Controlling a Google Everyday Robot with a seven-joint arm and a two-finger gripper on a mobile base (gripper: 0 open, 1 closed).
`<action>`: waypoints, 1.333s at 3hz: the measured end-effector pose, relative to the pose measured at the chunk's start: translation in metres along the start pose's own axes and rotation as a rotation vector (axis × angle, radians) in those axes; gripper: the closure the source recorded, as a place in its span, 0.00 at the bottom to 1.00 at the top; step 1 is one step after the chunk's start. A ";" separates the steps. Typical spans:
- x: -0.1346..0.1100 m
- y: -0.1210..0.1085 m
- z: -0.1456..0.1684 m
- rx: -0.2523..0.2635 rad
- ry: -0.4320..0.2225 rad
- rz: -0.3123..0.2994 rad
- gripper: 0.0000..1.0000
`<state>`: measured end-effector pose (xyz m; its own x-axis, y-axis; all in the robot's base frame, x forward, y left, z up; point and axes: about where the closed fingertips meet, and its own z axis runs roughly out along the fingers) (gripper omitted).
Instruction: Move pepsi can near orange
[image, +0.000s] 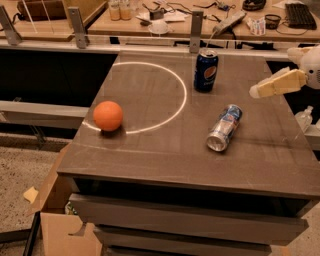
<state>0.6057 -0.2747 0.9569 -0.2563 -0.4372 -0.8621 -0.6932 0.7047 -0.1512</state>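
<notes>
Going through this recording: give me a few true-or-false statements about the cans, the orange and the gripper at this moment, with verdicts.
1. The pepsi can stands upright toward the far side of the table. True.
2. The orange touches the pepsi can. False: they are well apart, with the orange at the left side of the table.
3. The silver can lies on its side. True.
4. The gripper holds the pepsi can. False: it hangs over the table's right side, apart from both cans.
</notes>
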 end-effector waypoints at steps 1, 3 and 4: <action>-0.003 -0.015 0.024 0.005 -0.078 0.045 0.00; -0.010 -0.034 0.100 -0.033 -0.164 0.046 0.00; -0.021 -0.034 0.133 -0.070 -0.175 0.039 0.00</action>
<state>0.7241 -0.2146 0.9159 -0.1675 -0.3021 -0.9384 -0.7319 0.6758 -0.0869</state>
